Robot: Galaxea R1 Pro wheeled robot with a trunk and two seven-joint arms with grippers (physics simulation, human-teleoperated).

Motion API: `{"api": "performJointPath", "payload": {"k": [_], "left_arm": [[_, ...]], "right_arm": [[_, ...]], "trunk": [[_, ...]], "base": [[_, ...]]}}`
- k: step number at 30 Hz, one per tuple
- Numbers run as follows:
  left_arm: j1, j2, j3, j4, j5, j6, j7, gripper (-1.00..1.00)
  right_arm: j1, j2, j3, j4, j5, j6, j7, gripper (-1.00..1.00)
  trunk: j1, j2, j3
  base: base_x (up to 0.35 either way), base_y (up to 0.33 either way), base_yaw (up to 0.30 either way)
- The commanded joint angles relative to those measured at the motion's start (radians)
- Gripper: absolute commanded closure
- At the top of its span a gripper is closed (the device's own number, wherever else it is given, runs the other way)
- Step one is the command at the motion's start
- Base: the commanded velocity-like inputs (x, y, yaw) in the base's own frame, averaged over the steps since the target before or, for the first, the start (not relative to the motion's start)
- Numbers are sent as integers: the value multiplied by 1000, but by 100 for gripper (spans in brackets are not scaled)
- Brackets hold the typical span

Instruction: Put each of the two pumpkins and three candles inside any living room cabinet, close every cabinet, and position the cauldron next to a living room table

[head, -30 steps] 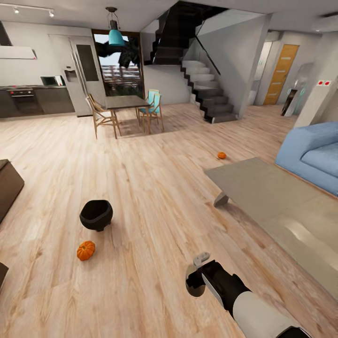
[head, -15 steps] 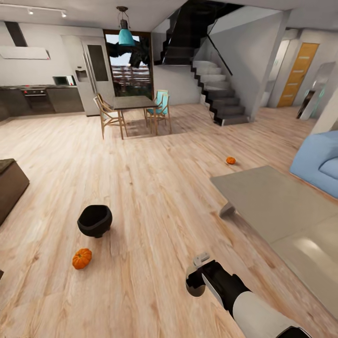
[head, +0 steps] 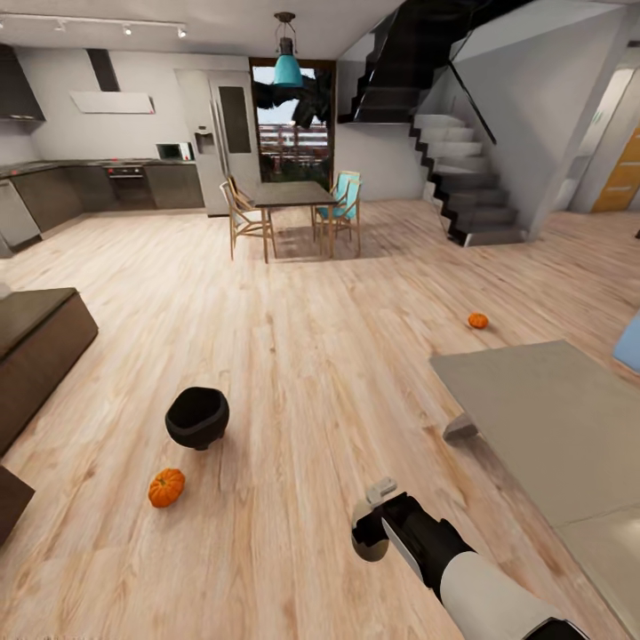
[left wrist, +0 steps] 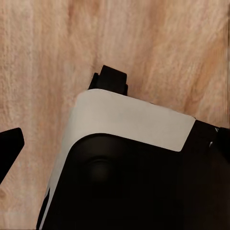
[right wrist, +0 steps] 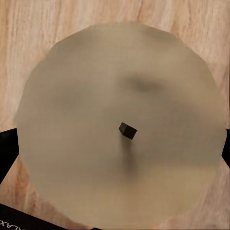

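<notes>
— Where's the right arm?

— It reaches forward and low over the wood floor (head: 293, 356), white forearm leading to a dark wrist. The right gripper (head: 372, 524) is clamped on a candle (right wrist: 120, 129); the right wrist view looks straight down on its round cream top with the small dark wick nub at the centre, and dark finger edges show at either side of it.

— And the left one?

— The left wrist view shows a white-and-black robot part over the floorboards, with a dark tip at one edge. Whether the left jaws are apart or together, I cannot tell.

— Any containers?

— One black cauldron (head: 196, 416) stands upright on the floor; its inside looks dark, and I can't make out anything in it. The dark-brown cabinet (head: 36, 342) sits at the left edge.

— Counts?

— Two pumpkins: the near pumpkin (head: 166, 487) lies close to the cauldron, the far pumpkin (head: 478, 320) lies well apart, beyond the grey low table (head: 551, 418). One candle. A dining table (head: 293, 194) with chairs stands further back.
</notes>
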Motion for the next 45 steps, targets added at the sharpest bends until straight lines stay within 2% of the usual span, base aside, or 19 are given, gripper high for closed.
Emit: {"api": "performJointPath", "payload": {"k": [1, 45], "left_arm": [[0, 0, 0, 0, 0, 0, 0, -100], [0, 2, 0, 0, 2, 0, 0, -100]], "right_arm": [[0, 0, 0, 0, -1, 0, 0, 100], [0, 0, 0, 18, 4, 0, 0, 100]], "trunk": [[0, 0, 0], [0, 0, 0]], "base": [[201, -200, 288], [14, -15, 289]]}}
